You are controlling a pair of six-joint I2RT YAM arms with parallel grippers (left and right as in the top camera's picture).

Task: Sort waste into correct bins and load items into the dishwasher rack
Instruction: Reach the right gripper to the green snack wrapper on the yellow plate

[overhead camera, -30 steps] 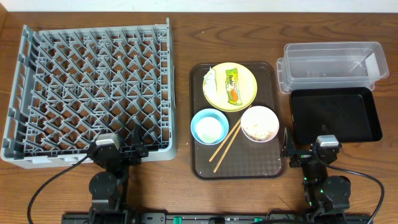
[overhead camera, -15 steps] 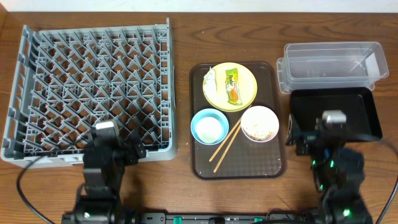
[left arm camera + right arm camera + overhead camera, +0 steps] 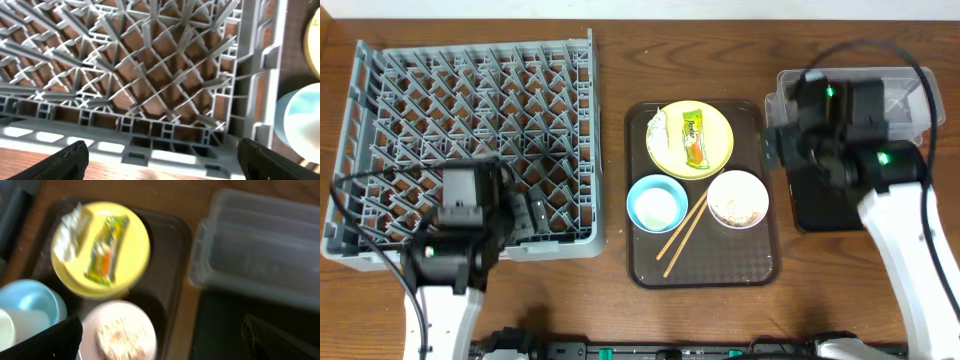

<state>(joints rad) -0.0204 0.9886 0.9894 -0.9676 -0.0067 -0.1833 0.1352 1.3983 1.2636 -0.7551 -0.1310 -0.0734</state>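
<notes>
Spillage looms if the wide-open right hand [image 3: 161, 325], over the brown plastic serving tray [image 3: 700, 270]'s right edge, clips the rice-filled white bowl [image 3: 737, 198]. Left hand [image 3: 162, 150], equally wide, hovers left of that tray.

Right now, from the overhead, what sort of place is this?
Likely a lab tabletop staged as a dish-clearing station: grey dishwasher rack, brown serving tray with a littered yellow plate, clear tub and black tray beside it.
</notes>
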